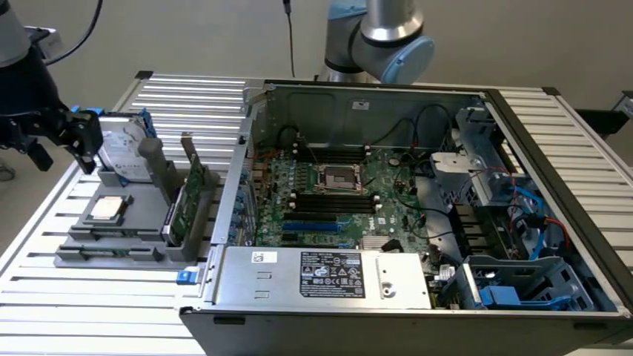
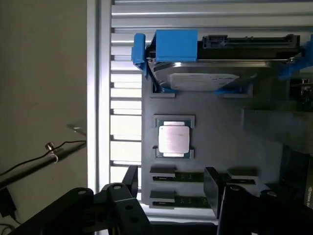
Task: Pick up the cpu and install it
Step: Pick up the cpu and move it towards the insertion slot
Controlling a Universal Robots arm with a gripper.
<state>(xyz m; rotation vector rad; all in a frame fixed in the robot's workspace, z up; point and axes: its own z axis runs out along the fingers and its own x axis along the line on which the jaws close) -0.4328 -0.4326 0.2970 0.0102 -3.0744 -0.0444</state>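
While hand [image 2: 171, 188] hangs spread, cpu [image 2: 173, 138] rests apart on tray [image 2: 217, 134].

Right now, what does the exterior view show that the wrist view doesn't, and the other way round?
Exterior: the open case, its motherboard with an empty socket, and the upright green card. Wrist: a thin cable past the table edge. Both: the cpu in the grey tray, the hard drive beside it, and the open hand, holding nothing.
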